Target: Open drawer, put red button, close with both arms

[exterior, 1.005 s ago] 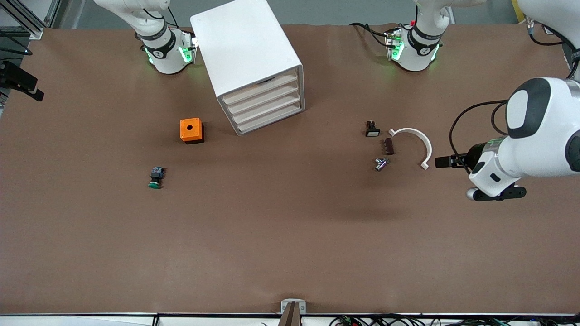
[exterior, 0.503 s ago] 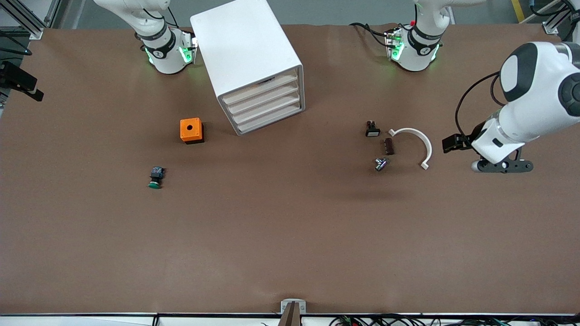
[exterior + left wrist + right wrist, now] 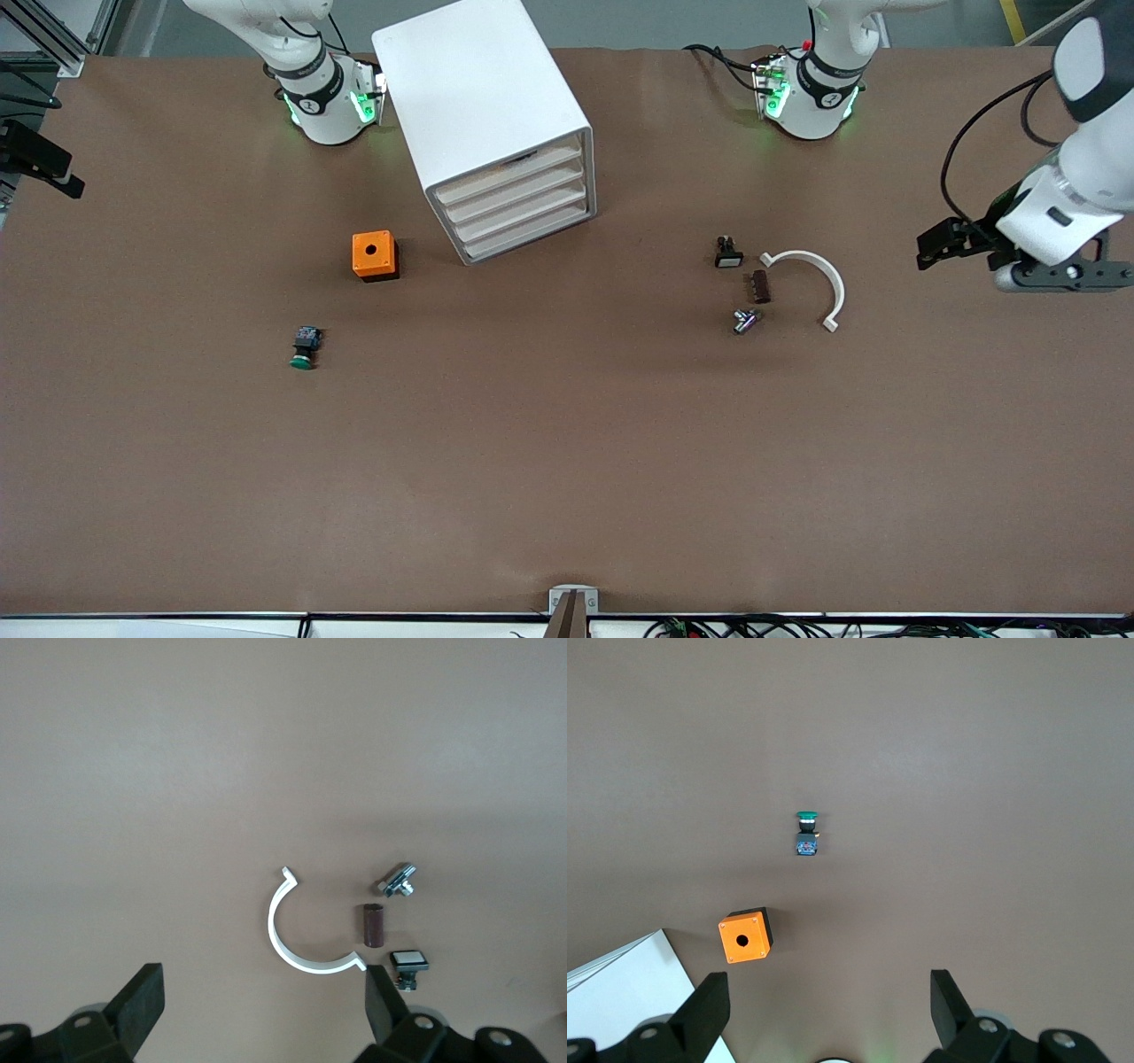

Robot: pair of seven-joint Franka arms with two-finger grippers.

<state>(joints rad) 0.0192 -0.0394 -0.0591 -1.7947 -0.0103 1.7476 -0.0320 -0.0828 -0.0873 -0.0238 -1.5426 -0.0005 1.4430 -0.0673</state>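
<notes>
Right gripper [image 3: 828, 997] hangs wide open and empty above orange box [image 3: 745, 936] and green button [image 3: 806, 833]. Cabinet [image 3: 483, 115] drawers [image 3: 518, 206] all shut. Red button nowhere visible, probably inside. Left gripper [image 3: 261, 992], open and empty, has pulled back from white clip [image 3: 815, 275] toward its table end, so task looks finished.

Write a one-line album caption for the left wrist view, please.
Open left gripper hangs over a brown table above a white curved clip, brown cylinder, metal fitting and small white-capped switch.
</notes>
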